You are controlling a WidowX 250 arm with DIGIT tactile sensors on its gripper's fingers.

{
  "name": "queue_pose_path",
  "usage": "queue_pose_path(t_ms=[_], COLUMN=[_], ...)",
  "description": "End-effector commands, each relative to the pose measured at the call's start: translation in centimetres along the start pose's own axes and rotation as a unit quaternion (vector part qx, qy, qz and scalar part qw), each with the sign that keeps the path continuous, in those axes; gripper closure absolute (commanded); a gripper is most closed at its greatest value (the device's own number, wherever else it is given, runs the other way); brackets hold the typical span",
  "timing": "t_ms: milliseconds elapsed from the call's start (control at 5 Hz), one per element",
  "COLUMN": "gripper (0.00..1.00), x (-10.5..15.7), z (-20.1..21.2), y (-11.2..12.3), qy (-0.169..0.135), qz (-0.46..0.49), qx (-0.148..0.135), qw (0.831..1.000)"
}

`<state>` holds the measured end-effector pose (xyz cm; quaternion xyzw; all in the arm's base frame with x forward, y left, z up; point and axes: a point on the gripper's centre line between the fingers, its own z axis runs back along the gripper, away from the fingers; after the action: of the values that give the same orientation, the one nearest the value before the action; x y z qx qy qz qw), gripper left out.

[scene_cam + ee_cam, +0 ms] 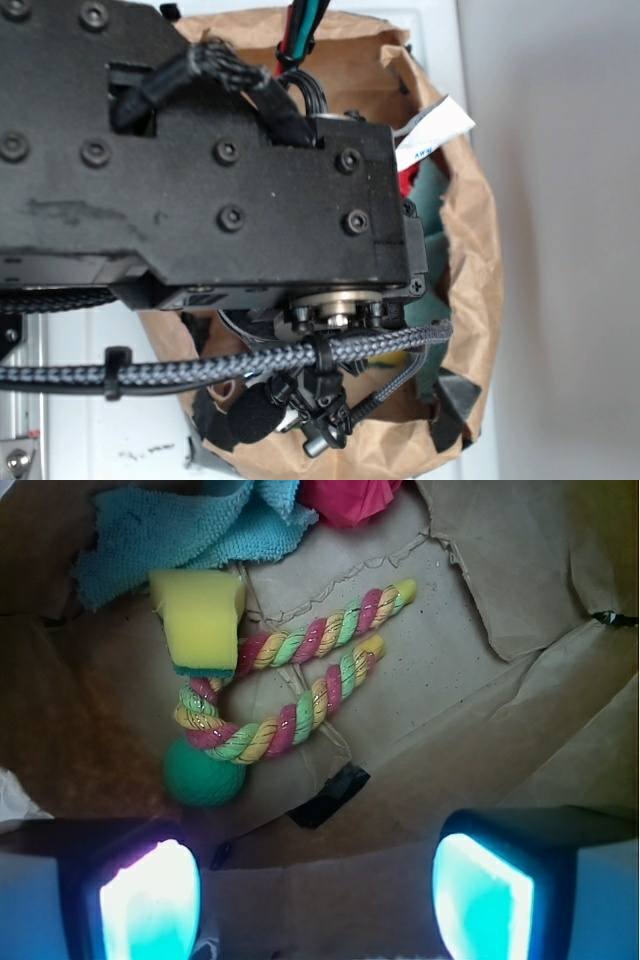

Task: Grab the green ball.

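The exterior camera is looking steeply down from very close above the arm (pixel 200 150), which is blocking most of the paper bag (pixel 480 250), while the wrist camera is peering down past its fingers (pixel 140 895) into that same bag's floor (pixel 450 680).

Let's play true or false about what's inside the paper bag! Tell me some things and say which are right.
1. The green ball touches the looped end of the twisted rope toy. True.
2. The yellow sponge lies far from the rope, at the other side of the bag. False: it rests right on the rope, near its loop.
3. The gripper is squeezing the ball. False: its fingers stand apart with nothing between them, and the ball lies on the bag floor beyond them.
4. A teal cloth lies bunched beyond the sponge, with something red beside it. True.
5. The bag is made of clear plastic. False: it is brown paper.
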<state>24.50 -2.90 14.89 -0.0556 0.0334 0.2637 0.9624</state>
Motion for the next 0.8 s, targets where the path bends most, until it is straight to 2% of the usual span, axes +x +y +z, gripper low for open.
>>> queue_pose_path(t_ms=[0, 200, 400, 600], gripper=[0.0, 0.0, 0.0, 0.0], x=[2.3, 2.7, 2.6, 1.7], z=[-2.0, -3.3, -4.4, -6.1], y=[2.1, 2.6, 1.3, -0.1], qy=[-0.007, 0.006, 0.028, 0.065], qz=[0.097, 0.104, 0.093, 0.091], qx=[-0.105, -0.103, -0.113, -0.119], qw=[0.99, 0.989, 0.989, 0.987])
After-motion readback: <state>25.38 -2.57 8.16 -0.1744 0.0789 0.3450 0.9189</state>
